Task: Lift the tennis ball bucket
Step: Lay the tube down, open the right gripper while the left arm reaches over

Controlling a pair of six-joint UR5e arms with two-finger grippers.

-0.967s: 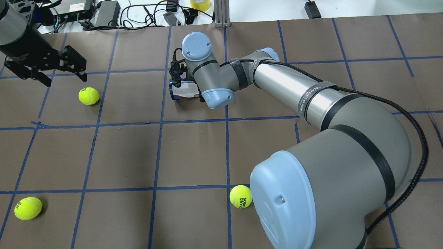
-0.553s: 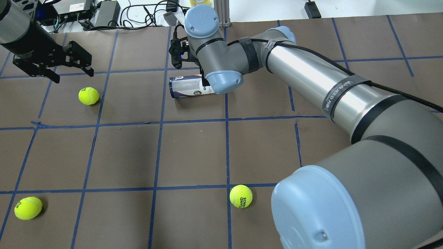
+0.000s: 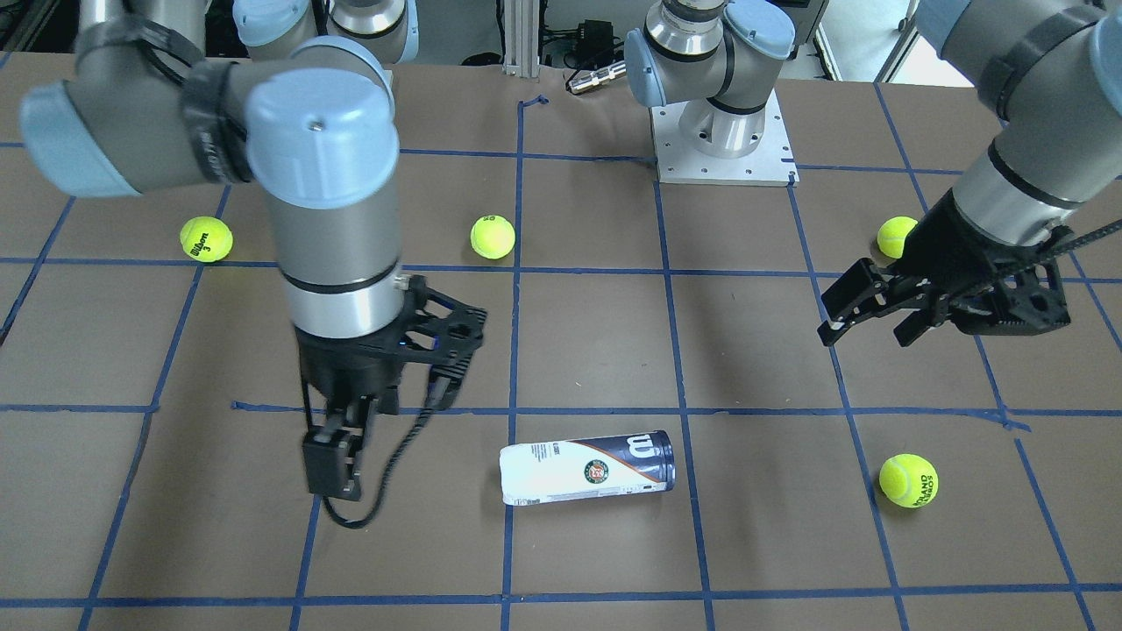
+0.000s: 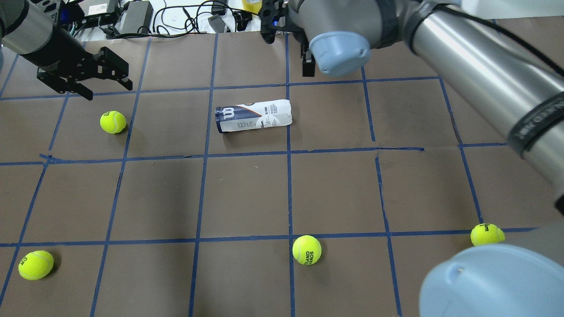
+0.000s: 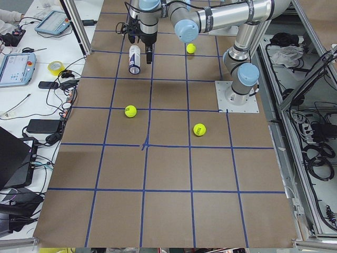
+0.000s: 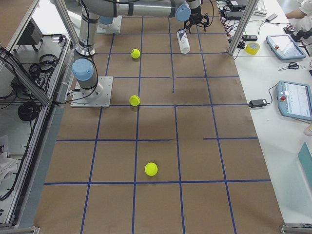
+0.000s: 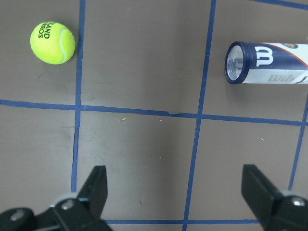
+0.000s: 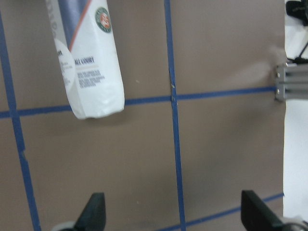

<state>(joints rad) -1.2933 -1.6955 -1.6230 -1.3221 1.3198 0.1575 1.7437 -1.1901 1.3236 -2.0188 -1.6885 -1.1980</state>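
The tennis ball bucket (image 4: pixel 253 115) is a clear tube with a white-and-navy label. It lies on its side on the brown table, navy rim toward my left. It also shows in the front view (image 3: pixel 587 469), the left wrist view (image 7: pixel 267 62) and the right wrist view (image 8: pixel 86 62). My right gripper (image 4: pixel 288 48) hangs open and empty above the table, beyond the tube's white end and apart from it (image 3: pixel 386 438). My left gripper (image 4: pixel 108 90) is open and empty, well to the left of the tube (image 3: pixel 866 337).
Yellow-green tennis balls lie loose: one near my left gripper (image 4: pixel 113 122), one at the near left (image 4: pixel 35 265), one near the middle (image 4: pixel 306 250), one at the near right (image 4: pixel 487 234). Cables and boxes (image 4: pixel 132 15) lie past the far table edge.
My right gripper has risen off the tube and moved a little away to the right, leaving it lying on the table. My left gripper has drifted a little to the right.
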